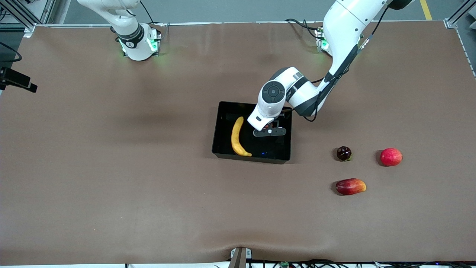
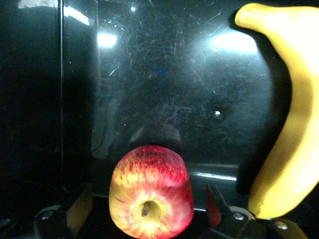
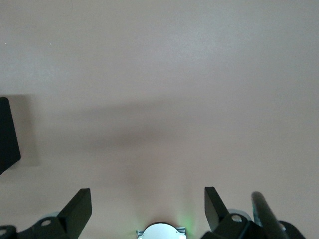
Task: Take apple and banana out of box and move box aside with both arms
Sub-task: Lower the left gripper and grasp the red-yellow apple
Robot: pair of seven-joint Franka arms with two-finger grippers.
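1. The left arm's small black two-finger gripper (image 1: 270, 131) reaches down into the shallow, glossy black plastic box (image 1: 223, 147) at mid-table. Its fingers (image 2: 79, 206) are spread wide, one on each side of the small round red apple with yellow streaks (image 2: 151, 191), and are not yet closed on it.

2. The apple sits on the box floor with its pale stem dimple turned toward the wrist camera. In the front view the arm's wrist hides it almost entirely.

3. The long, curved yellow banana (image 1: 237, 137) lies in the same box, beside the apple toward the right arm's end. It looks close enough that the finger on that side has little room to spare.

4. The right arm waits up near its base. The right gripper (image 3: 148, 206) hangs over bare brown table with its fingers wide and nothing between them.

5. Three other fruits lie on the brown table (image 1: 111, 167) toward the left arm's end, well apart from the box: a small dark round one (image 1: 344, 153), a larger plain pinkish-red round one (image 1: 391, 156) and an oblong red-orange one (image 1: 350, 186).

6. By the look of it, the step in hand is the first pick, the apple. The next move calls for closing squarely on the fruit and lifting straight up, clear of the box's low wall. The banana and the two-arm box shift are not yet done.
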